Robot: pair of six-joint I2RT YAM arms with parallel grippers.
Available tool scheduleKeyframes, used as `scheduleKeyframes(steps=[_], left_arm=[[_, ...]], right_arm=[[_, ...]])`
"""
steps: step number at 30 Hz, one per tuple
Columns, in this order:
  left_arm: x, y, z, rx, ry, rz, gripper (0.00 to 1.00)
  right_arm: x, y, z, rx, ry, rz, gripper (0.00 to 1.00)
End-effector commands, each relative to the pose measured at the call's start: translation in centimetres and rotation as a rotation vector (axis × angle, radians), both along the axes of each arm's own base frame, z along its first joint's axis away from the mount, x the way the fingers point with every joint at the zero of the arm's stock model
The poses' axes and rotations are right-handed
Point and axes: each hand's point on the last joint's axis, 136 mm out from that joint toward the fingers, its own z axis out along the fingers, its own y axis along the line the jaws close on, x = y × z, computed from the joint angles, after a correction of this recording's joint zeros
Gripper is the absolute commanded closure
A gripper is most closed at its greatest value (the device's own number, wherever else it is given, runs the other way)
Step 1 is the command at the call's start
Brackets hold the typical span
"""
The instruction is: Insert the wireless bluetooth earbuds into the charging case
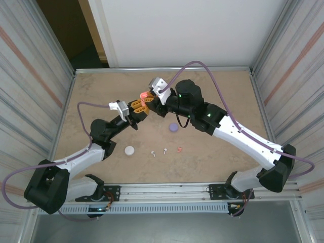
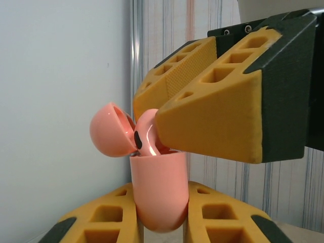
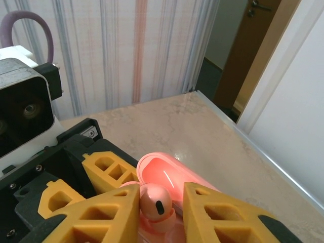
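1. The left arm point(image 1: 101, 132) rises from its base at 7 o'clock of the table point(image 1: 96, 96) and reaches toward the middle, with its wrist pointing to about 2 o'clock.
2. The left gripper point(image 1: 138, 107) has its fingers clamped on the lower body of the coral charging case point(image 2: 159, 195) and holds it upright. In the left wrist view the lid point(image 2: 107, 130) is hinged open toward 9 o'clock.
3. The right arm point(image 1: 243, 139) arches up from its base at 5 o'clock. Its forearm aims toward 10 o'clock, so the two grippers meet nose to nose just behind the table's centre.
4. The right gripper point(image 3: 157, 215) sits over the mouth of the case with its fingers a little apart. A coral earbud point(image 3: 156, 201) stands between them, head up and stem down in the case, with a thin gap on one side.
5. Seen from the meeting point, these lie on the table:
   - a purple case point(image 1: 173, 127) is near at 5 o'clock
   - a white case point(image 1: 129, 150) is between 6 and 7 o'clock
   - one white earbud point(image 1: 152, 153) and another white earbud point(image 1: 164, 151) are at 6 o'clock
   - a second coral earbud point(image 1: 179, 149) is just beside them, at 5 o'clock
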Motion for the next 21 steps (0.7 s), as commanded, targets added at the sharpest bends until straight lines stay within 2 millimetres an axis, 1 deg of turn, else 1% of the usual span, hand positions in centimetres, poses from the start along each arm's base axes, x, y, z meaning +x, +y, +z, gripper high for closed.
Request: scheduleKeyframes(steps=[1, 5, 9, 14, 21], left_arm=[[-0.9, 0.1, 2.4, -0.045, -0.071, -0.013, 1.0], [-1.0, 0.1, 2.5, -0.046, -0.074, -0.012, 1.0], [-0.9, 0.1, 2.5, -0.045, -0.075, -0.012, 1.0], [-1.0, 0.2, 2.5, -0.047, -0.075, -0.011, 1.0], [-1.0, 0.3, 2.6, -0.051, -0.077, -0.004, 1.0]], right_arm=[[-0.5, 0.1, 1.4, 0.015, -0.015, 0.018, 0.69], [-0.7, -0.3, 2.9, 0.045, -0.034, 0.014, 0.6], [-1.2, -0.8, 4.4, 0.077, -0.049, 0.015, 0.46], [-1.5, -1.7, 4.9, 0.103, -0.06, 0.002, 0.27], [-1.7, -4.1, 5.4, 0.159, -0.037, -0.04, 0.16]])
